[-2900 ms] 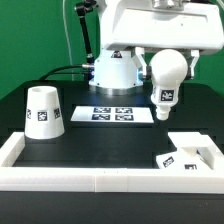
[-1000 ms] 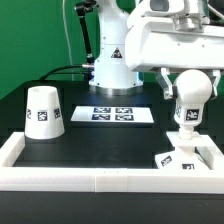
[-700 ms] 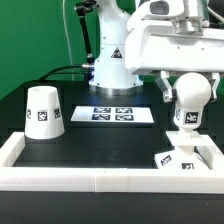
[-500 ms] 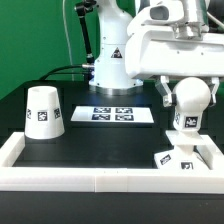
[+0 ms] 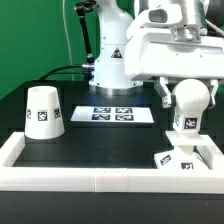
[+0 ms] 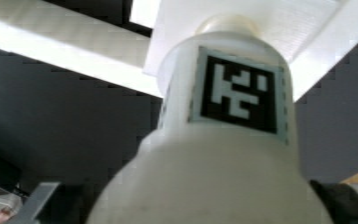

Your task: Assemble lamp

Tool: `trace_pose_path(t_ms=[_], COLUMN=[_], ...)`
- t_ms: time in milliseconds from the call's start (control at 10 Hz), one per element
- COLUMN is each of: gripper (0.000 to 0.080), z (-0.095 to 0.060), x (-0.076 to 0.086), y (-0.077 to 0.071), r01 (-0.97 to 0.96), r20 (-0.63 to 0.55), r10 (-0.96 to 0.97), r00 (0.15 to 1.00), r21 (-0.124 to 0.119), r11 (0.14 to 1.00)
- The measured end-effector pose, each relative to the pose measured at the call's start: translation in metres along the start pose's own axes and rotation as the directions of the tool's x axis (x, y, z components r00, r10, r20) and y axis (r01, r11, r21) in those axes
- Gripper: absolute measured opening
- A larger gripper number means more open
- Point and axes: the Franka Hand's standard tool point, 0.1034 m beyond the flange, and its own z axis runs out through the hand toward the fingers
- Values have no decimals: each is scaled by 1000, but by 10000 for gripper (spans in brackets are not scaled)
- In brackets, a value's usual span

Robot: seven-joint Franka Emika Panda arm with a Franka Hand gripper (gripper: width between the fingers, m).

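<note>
My gripper (image 5: 189, 84) is shut on the white bulb (image 5: 190, 105), ball end up, stem down. The stem's tip stands just over or on the flat square base (image 5: 190, 152) in the front corner at the exterior view's right; I cannot tell if they touch. In the wrist view the bulb (image 6: 220, 130) fills the picture with its tag facing the camera, a dark finger on each side. The cone shade (image 5: 44, 110) stands wide end down at the exterior view's left.
The marker board (image 5: 116, 115) lies flat in the middle of the black table. A white wall (image 5: 90, 177) runs along the front and sides. The arm's white pedestal (image 5: 112, 68) stands at the back.
My gripper has carried the bulb toward the exterior view's right and down, from above the marker board's end to over the base. In the last half second it hardly moved.
</note>
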Motion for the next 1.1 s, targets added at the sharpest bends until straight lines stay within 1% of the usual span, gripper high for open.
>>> trace_pose_path(t_ms=[100, 500, 800, 900, 1000, 1100], gripper=[687, 698, 698, 698, 698, 698], z=[-1, -9, -22, -24, -25, -24], x=[0, 5, 12, 14, 13, 11], y=[1, 5, 3, 3, 6, 5], r01=[-1, -5, -3, 4, 7, 6], r20=[1, 10, 40, 30, 15, 30], r10=[1, 5, 3, -4, -7, -6], r00=[1000, 1000, 999, 1000, 1000, 1000], r21=[0, 0, 14, 12, 5, 10], r11=[1000, 1000, 1000, 1000, 1000, 1000])
